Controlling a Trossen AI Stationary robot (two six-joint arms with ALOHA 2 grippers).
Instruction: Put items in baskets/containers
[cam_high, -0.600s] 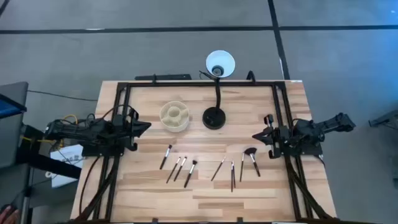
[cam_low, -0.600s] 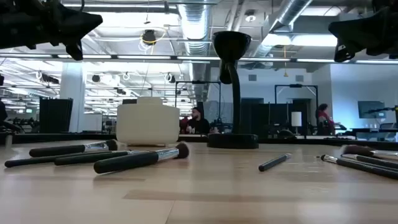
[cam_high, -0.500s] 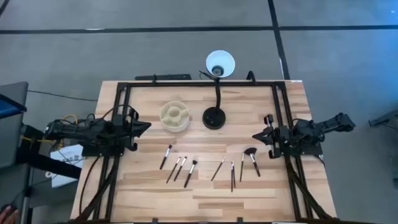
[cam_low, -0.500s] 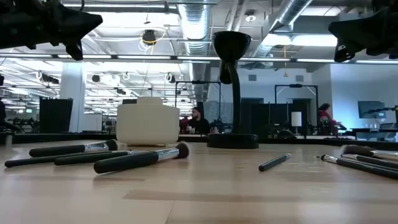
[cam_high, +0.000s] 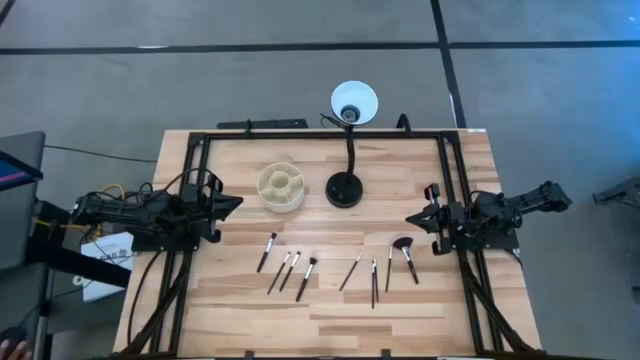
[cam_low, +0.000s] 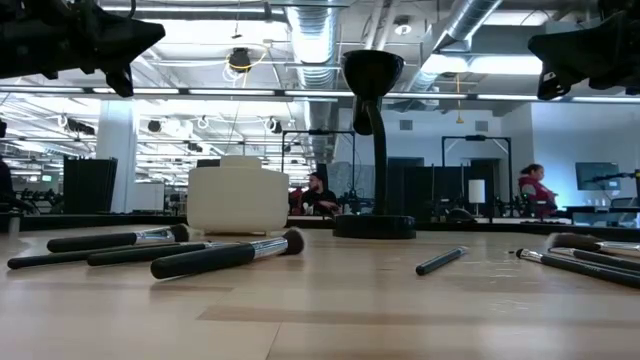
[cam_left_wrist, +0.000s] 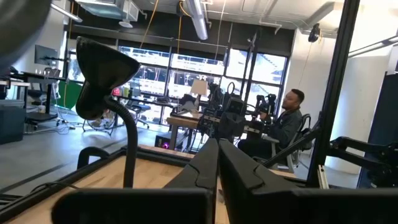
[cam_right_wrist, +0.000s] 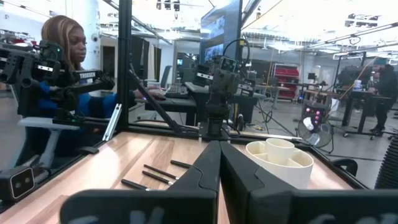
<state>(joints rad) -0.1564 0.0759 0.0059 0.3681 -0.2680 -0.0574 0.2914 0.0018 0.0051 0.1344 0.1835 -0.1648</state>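
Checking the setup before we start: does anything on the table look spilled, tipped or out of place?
Nothing stands out. The cup sits upright beside the lamp base, the brushes lie flat in a loose row, none in the cup, and both arms wait at the table's sides.

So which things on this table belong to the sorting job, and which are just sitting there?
Part of the job:
- makeup brushes lying loose on the wood
- cream divided cup
- left gripper and right gripper, both shut, parked at the table's sides

Just there:
- black desk lamp
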